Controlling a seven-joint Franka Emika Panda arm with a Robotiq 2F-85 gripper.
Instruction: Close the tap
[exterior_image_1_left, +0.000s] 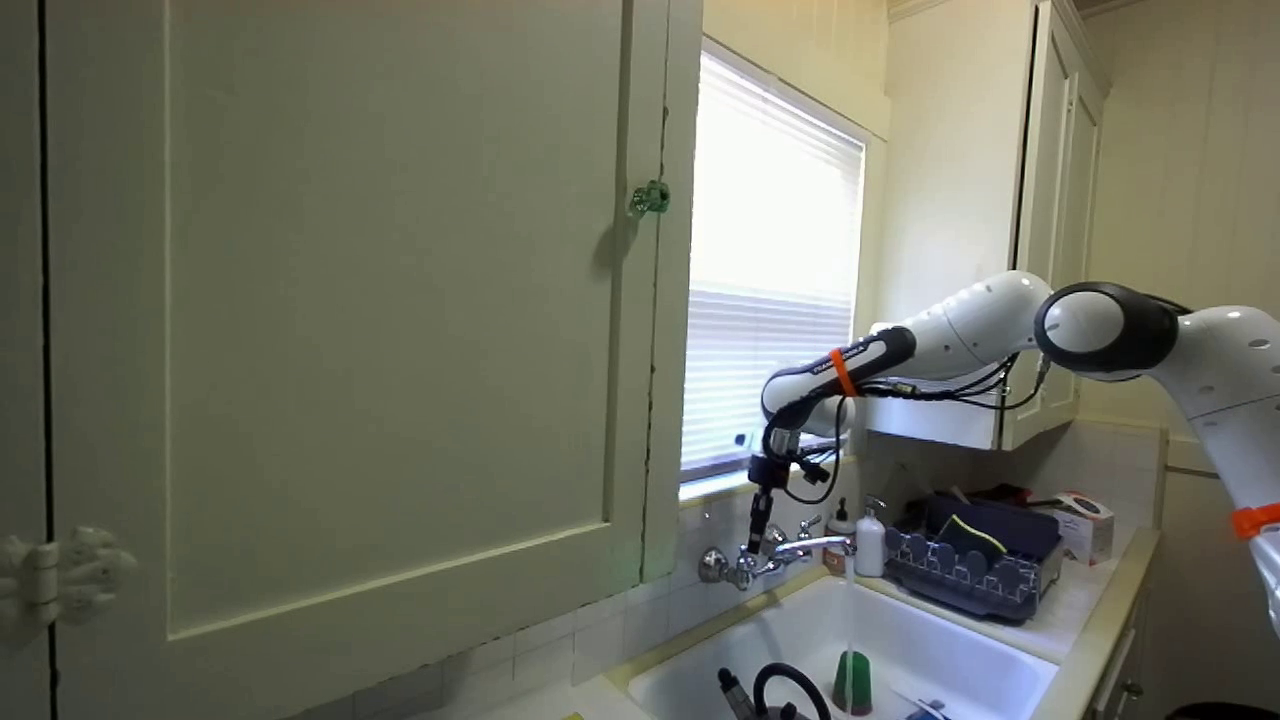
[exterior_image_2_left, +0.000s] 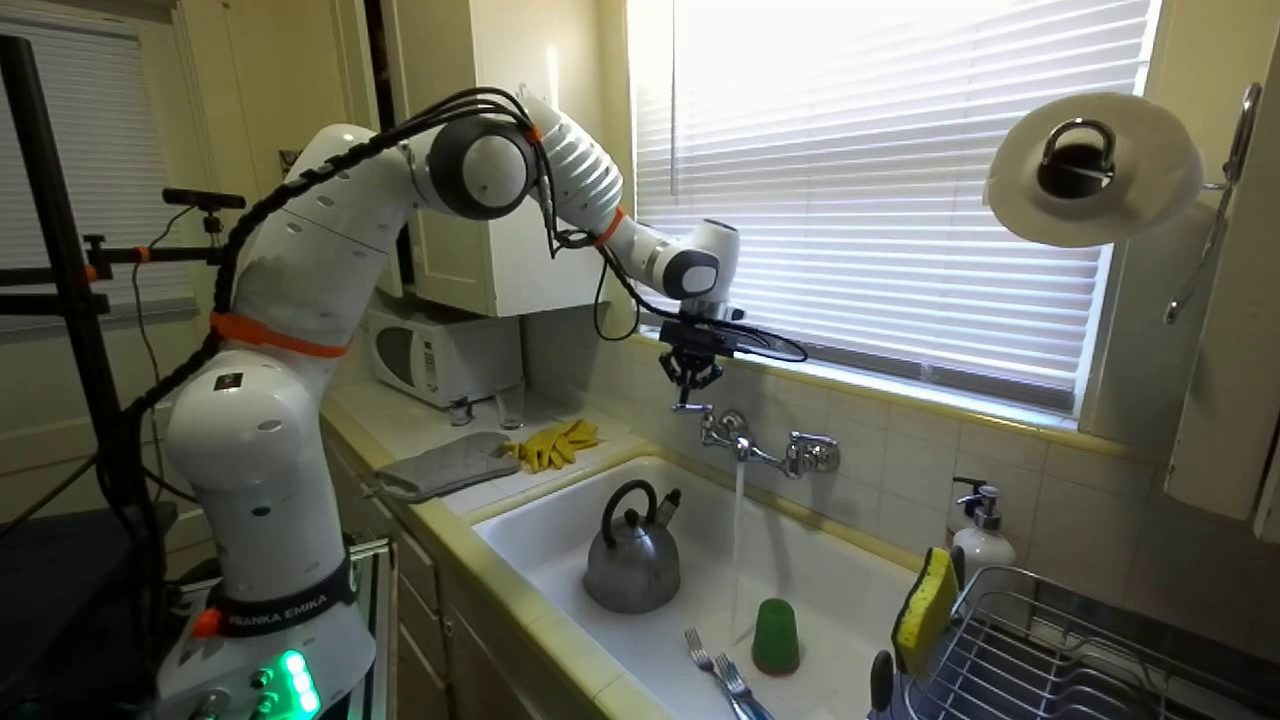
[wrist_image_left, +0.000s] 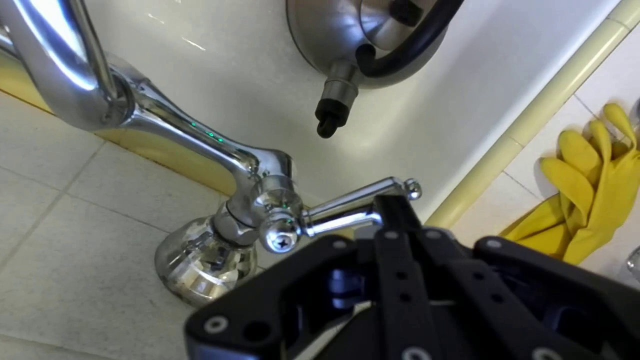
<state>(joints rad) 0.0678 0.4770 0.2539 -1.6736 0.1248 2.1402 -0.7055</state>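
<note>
Black in finish, the gripper (wrist_image_left: 400, 212) is nearest in the wrist view; its jaws are drawn together into a narrow tip. The tip is positioned at the outer part of the lever handle (wrist_image_left: 350, 201); contact between the two cannot be confirmed. The handle extends from one end of the chrome tap (wrist_image_left: 200, 139), which is mounted on the tiled wall (wrist_image_left: 75, 280) above the sink (exterior_image_2_left: 840, 575). In both exterior views, a stream of water (exterior_image_2_left: 738, 550) falls from the spout (exterior_image_1_left: 818, 543) into the sink. Inside the sink: a green object (exterior_image_2_left: 776, 638) near the stream, two forks (exterior_image_2_left: 700, 653) near that object, and a steel kettle (exterior_image_2_left: 632, 578), upright. Beyond the sink, on the counter (exterior_image_2_left: 400, 425): yellow gloves (exterior_image_2_left: 555, 446), with a grey cloth (exterior_image_2_left: 450, 468) beside them. Furthest along the same counter: a white microwave (exterior_image_2_left: 450, 355).
</note>
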